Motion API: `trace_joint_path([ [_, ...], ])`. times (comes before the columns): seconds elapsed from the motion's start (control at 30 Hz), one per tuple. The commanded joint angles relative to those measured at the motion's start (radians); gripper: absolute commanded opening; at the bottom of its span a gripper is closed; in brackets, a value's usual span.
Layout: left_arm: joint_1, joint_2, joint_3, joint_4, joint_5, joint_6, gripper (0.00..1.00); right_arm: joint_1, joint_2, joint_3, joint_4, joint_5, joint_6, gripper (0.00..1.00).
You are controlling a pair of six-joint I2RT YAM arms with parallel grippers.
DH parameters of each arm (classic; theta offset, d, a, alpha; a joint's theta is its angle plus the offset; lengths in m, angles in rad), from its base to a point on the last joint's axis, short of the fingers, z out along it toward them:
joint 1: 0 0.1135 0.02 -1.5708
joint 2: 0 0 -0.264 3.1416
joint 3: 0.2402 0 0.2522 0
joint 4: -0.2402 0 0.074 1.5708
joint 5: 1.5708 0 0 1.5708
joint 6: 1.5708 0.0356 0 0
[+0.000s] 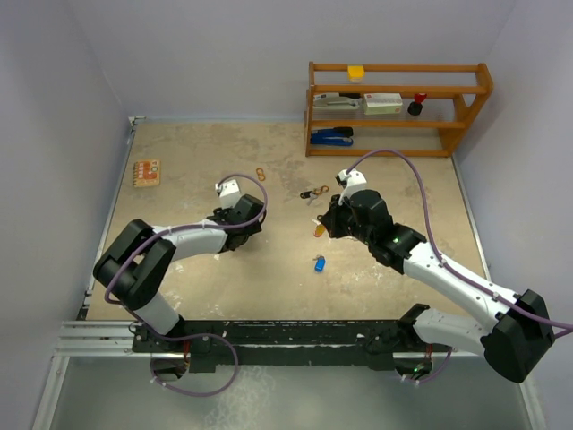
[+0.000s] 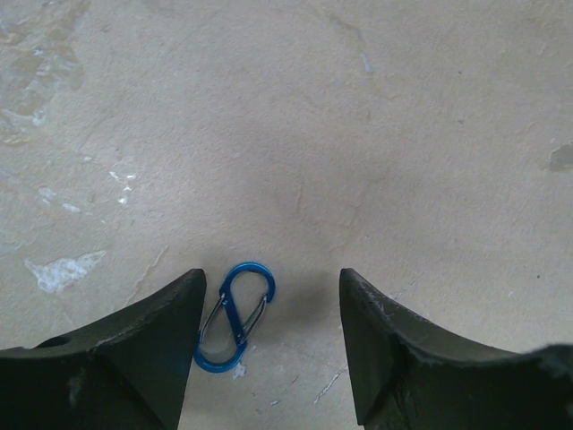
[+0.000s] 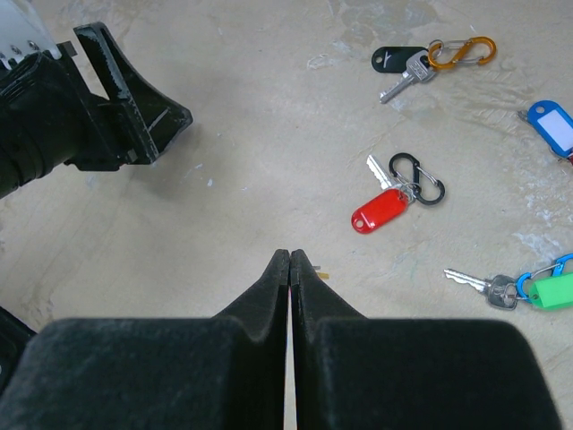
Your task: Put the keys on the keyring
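Keys (image 3: 380,208) tagged black, red and green look already clipped on, while the left gripper (image 2: 269,279) stands spread astride an unfilled blue clip (image 2: 235,315) and the right gripper (image 3: 290,255) is pinched together.

Bench (image 1: 269,291): beige, scuffed top with pale scratches and white flecks, filling the centre of the frame. Walls (image 1: 224,54): plain pale grey-lilac, enclosing the bench at the rear, left and right. Wooden shelf unit (image 1: 430,68): upper right, open-fronted, three levels; yellow block (image 1: 356,72) on top, grey stapler (image 1: 336,101) and white box (image 1: 383,102) on the middle level, blue stapler (image 1: 332,136) at the bottom. Patterned orange card (image 1: 146,172): upper left. Aluminium rail (image 1: 89,339): lower left edge. Light: even, soft shadows.
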Motion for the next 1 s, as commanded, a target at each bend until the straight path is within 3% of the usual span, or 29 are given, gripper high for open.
trace_joint_path([
  [0.0, 0.004, 0.014, -0.049, 0.048, 0.146, 0.052, 0.56, 0.006, -0.012, 0.001, 0.034, 0.008, 0.003, 0.0],
  [0.43, 0.002, -0.016, -0.109, 0.051, 0.196, 0.059, 0.56, 0.005, -0.011, -0.001, 0.037, 0.002, 0.006, 0.0],
  [0.97, 0.002, -0.076, -0.148, 0.002, 0.146, 0.057, 0.61, 0.006, -0.016, -0.011, 0.041, 0.001, 0.008, 0.0],
])
